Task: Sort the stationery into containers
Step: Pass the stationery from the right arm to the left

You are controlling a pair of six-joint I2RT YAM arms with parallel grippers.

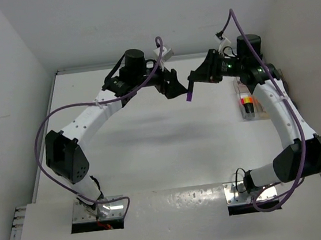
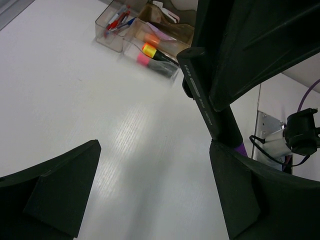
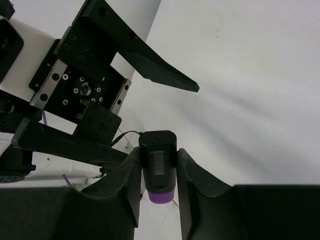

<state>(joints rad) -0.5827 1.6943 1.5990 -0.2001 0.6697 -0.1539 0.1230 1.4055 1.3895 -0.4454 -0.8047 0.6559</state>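
Purple-cap highlighter [image 1: 191, 95] is mid-air, upper centre of top view, well clear of the table [image 1: 152, 150], purple end lowest. R tool [image 3: 158, 172] is clamped on its black body, barcode facing the wrist cam, cap poking out past the fingers. L tool [image 2: 155, 160] is right beside it, fingers wide apart, holding nothing. The highlighter sits by the L finger at right of L wrist view; touching or not, can't tell.

Could be a handover. My guess is R hands it to L, though the trays are at frame right, on R's side.

Highlighter tray [image 2: 129, 50] is at upper centre of L wrist view and already has sorted highlighters [image 2: 149, 50] in it (yellow, pink, orange), lying lengthwise. Just left of it is a second clear tray [image 2: 102, 35] w/ red pens [image 2: 117, 20]. Third bin [image 2: 172, 30] sits behind, contents unclear.

In the way: L tool is nose-to-nose w/ R, so R prob needs to pull toward frame right once L has it. R forearm [image 1: 278, 112] also covers part of the tray in top view.
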